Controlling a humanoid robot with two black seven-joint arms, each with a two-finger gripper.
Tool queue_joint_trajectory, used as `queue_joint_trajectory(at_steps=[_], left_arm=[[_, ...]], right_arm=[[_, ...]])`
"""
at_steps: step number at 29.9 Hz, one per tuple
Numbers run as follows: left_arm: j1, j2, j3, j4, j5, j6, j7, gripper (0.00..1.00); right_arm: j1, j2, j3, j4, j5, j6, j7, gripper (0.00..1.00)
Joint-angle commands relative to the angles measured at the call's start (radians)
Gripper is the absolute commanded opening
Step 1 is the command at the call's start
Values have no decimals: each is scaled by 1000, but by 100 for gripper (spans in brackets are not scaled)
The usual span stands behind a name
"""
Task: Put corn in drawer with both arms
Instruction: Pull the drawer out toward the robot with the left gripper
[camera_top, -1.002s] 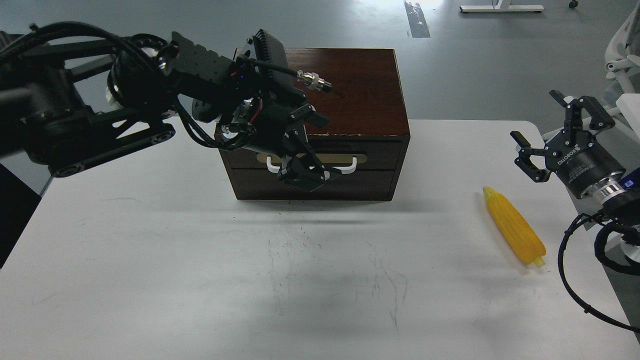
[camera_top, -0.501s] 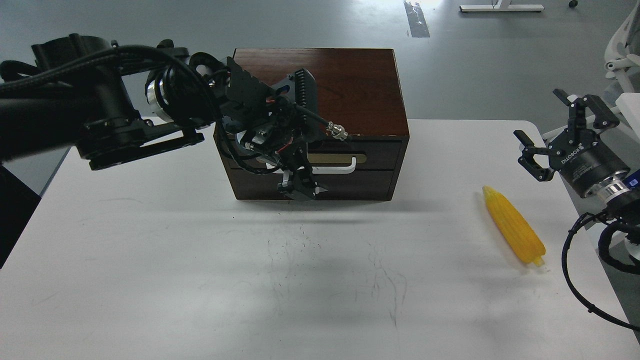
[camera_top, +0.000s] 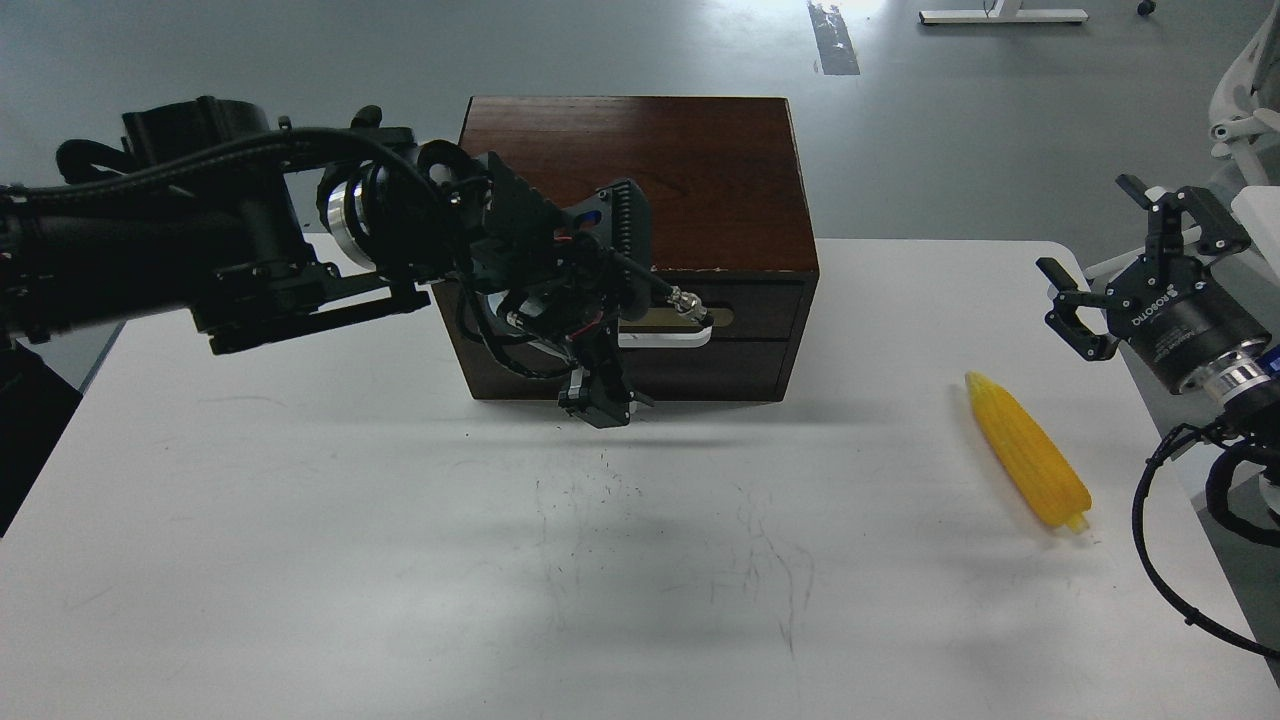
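The corn (camera_top: 1028, 463) lies flat on the white table (camera_top: 300, 560) at the right of the frame, its pointed tip toward the upper left and its stub end toward the lower right, well apart from both arms.

The dark brown cabinet (camera_top: 640, 160) stands at the upper centre of the table. Its drawer (camera_top: 760, 315) looks closed, flush with the cabinet front, and the white bar handle (camera_top: 668, 338) on the brass plate is partly hidden.

The left end effector (camera_top: 598, 405) reaches in from the upper left and points down in front of the drawer, below the handle's left part; seen dark and bunched, I cannot tell whether it is open or closed.

The right end effector (camera_top: 1110, 270) hovers at the right edge, above the corn, fingers spread apart and holding nothing.
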Motion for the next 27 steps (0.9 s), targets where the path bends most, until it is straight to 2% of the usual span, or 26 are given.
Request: queue_joint_trajectory(at_steps=[1,27], left_arm=[[0,-2,25,12,0,0,0,99],[6,-58,72,73,0,0,0,99]], right_arm=[[0,-1,-1,0,0,0,0,100],[-5,-17,-1,1,0,0,3,100]])
